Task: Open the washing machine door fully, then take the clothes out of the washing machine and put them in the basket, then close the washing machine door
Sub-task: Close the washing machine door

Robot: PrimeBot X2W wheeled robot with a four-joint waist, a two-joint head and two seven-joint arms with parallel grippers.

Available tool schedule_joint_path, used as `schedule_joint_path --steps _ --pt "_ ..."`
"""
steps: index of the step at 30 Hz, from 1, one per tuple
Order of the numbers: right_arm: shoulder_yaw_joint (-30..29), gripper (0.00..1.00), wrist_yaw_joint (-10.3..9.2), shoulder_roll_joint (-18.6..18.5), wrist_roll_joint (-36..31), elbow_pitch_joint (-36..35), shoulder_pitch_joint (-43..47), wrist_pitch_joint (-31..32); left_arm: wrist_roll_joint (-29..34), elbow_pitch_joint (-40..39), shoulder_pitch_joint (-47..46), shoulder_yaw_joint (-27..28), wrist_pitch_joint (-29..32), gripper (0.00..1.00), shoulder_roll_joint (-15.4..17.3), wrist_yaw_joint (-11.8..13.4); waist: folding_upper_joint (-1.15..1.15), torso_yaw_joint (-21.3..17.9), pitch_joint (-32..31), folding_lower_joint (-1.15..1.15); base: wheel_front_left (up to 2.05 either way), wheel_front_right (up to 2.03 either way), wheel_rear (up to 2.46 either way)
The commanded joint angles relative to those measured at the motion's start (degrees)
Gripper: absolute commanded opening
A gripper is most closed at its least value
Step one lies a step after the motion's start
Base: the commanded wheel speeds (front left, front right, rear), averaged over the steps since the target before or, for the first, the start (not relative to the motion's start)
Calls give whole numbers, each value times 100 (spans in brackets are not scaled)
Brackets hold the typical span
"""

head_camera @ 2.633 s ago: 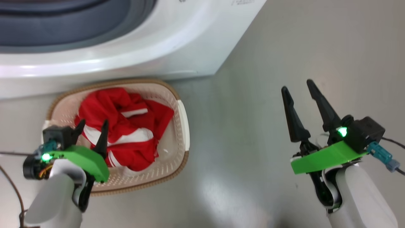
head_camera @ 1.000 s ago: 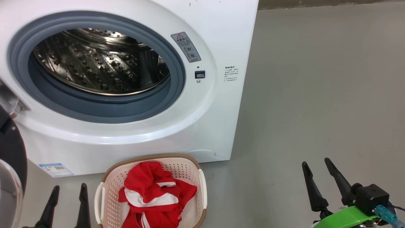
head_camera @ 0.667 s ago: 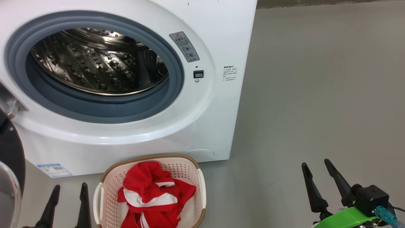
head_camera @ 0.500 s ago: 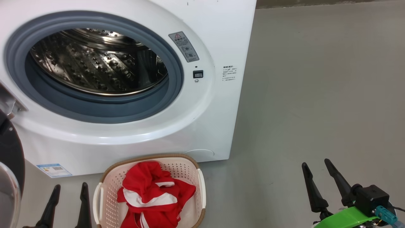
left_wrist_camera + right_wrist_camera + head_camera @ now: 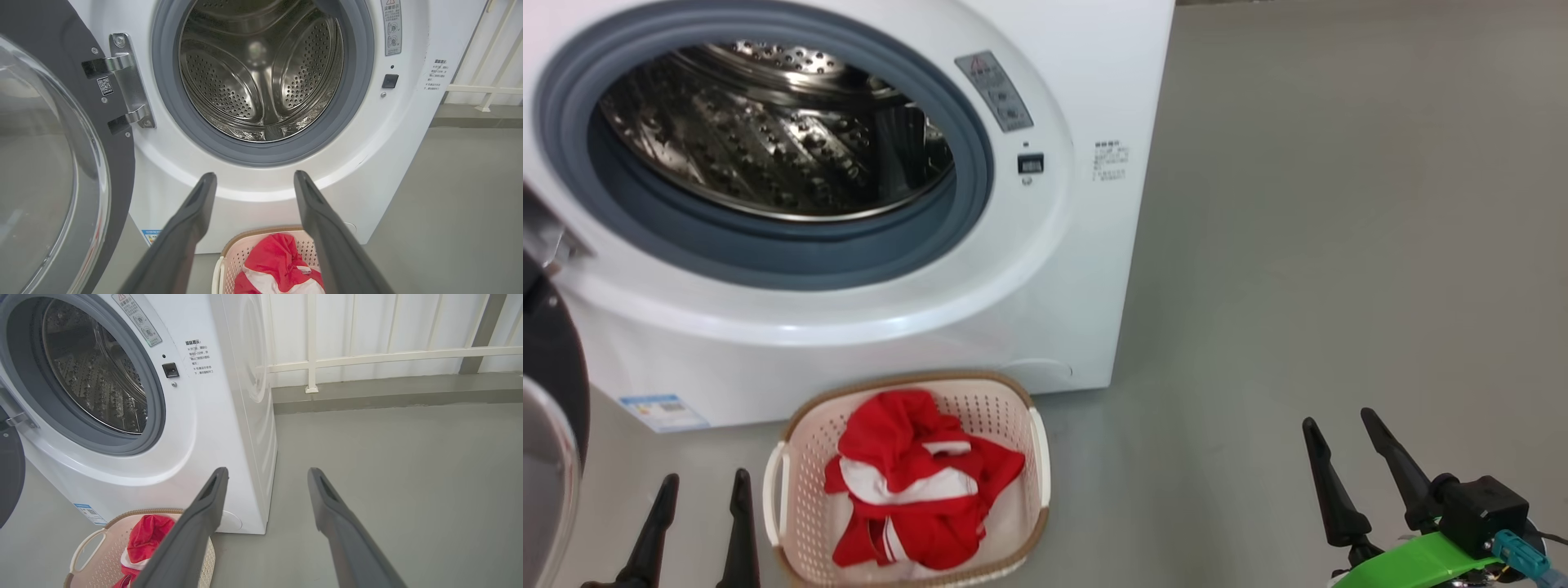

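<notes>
Head view: the washing machine (image 5: 1054, 310) is standing with its round opening uncovered, the steel drum (image 5: 261, 77) showing through it. The washing machine door (image 5: 49, 163) is hanging swung out to the left on its metal hinge. The basket (image 5: 980, 408) is sitting on the grey floor (image 5: 1339, 245) just in front of the machine, the clothes (image 5: 907, 474) lying bunched inside it. The left gripper (image 5: 705, 475) is hovering just left of the basket, fingers apart, holding nothing. The right gripper (image 5: 1338, 417) is hovering well to the right, fingers likewise apart, empty.
</notes>
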Motion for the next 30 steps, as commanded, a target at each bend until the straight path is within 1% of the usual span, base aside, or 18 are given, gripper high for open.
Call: schedule_joint_path --steps 1,6,10,23,27,30 --pt "84 100 28 -50 32 -158 -99 -37 40 -148 -168 189 -70 100 40 -33 0 1 8 0 -152 152 0" --pt "74 100 28 -38 25 -164 -109 -37 70 -133 -180 218 -70 100 50 -33 0 0 40 0 -129 129 0" --pt "71 100 28 -29 21 -170 -116 -37 64 -141 -195 229 -70 100 49 -33 0 3 63 0 -69 69 0" --pt "102 100 28 -37 -16 -170 -163 -37 31 -100 -263 213 -70 100 43 -33 0 78 109 0 -5 5 0" --pt "138 100 28 -80 -12 -161 -202 -37 -19 -18 -330 191 -70 100 32 -33 0 237 98 0 0 0 0" --pt "197 100 28 -124 -5 -122 -186 -37 -60 34 -307 200 -70 100 21 -29 0 488 48 0 0 0 0"
